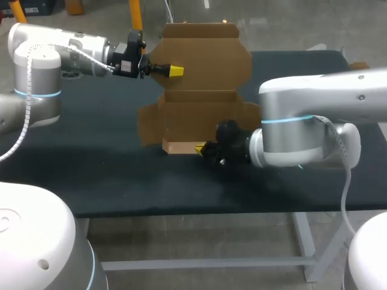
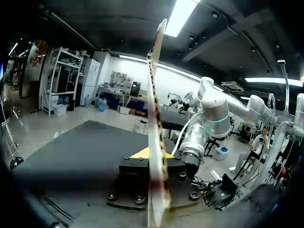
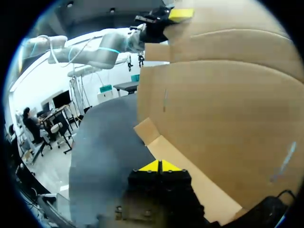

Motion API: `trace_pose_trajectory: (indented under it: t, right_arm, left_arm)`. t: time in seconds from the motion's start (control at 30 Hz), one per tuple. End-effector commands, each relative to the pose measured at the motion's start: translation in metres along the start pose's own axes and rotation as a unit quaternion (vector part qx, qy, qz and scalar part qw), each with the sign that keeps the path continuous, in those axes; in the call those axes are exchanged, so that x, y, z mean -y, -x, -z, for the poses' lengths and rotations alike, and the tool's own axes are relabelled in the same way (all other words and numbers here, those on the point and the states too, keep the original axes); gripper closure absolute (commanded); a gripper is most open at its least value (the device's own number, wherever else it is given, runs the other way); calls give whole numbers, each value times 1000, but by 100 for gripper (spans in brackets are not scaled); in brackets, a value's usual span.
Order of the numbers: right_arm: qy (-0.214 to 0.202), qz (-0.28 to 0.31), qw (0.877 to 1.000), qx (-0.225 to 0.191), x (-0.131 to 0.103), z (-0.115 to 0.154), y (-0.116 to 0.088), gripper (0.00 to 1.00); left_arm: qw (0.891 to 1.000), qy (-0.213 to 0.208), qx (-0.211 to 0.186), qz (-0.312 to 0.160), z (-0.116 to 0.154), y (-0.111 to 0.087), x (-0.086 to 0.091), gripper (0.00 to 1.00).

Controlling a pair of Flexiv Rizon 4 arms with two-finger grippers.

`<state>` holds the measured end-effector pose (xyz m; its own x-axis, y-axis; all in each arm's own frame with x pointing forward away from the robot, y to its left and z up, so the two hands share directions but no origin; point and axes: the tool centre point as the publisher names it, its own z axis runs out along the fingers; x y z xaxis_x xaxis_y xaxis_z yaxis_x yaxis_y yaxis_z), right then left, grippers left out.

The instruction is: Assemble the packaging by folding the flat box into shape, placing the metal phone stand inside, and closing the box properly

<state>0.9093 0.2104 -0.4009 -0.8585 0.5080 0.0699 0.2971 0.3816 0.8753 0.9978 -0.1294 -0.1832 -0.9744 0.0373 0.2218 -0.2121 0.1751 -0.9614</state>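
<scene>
At mid-table [image 1: 91, 163] the box [image 1: 202, 66] stands partly raised, its back panel upright. I have the left claw [image 1: 174, 71] pinching that panel's upper left edge. The right claw [image 1: 199, 148], tips nearly closed, sits low at the front flap [image 1: 180, 146], the nearer arm to it.

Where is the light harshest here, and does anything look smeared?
Left wrist view: a ceiling light glares behind the cardboard box, which is held edge-on in the left gripper and smeared up close. Right wrist view: the box is evenly lit, no glare. Head view: even light, no glare on the table.
</scene>
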Motion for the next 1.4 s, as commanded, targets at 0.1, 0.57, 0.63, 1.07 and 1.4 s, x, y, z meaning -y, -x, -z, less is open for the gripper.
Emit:
trace_pose_trajectory:
  t: [0.1,0.57,0.63,1.07,1.4]
  right_arm:
    - [-3,-6,1000,6,4,-26,3,100]
    - [-2,-14,1000,14,12,-34,8,100]
    - [-2,-16,1000,14,13,-35,8,100]
    - [-3,-20,1000,15,17,-38,9,100]
    - [-4,-24,1000,18,20,-40,10,100]
  left_arm:
    - [1000,1,-2,0,1,1,0,100]
    - [1000,1,-2,0,1,1,0,100]
    - [1000,1,-2,0,1,1,0,100]
    - [1000,2,-7,-1,0,-2,-4,100]
    - [1000,6,-11,-4,-1,-5,-7,100]
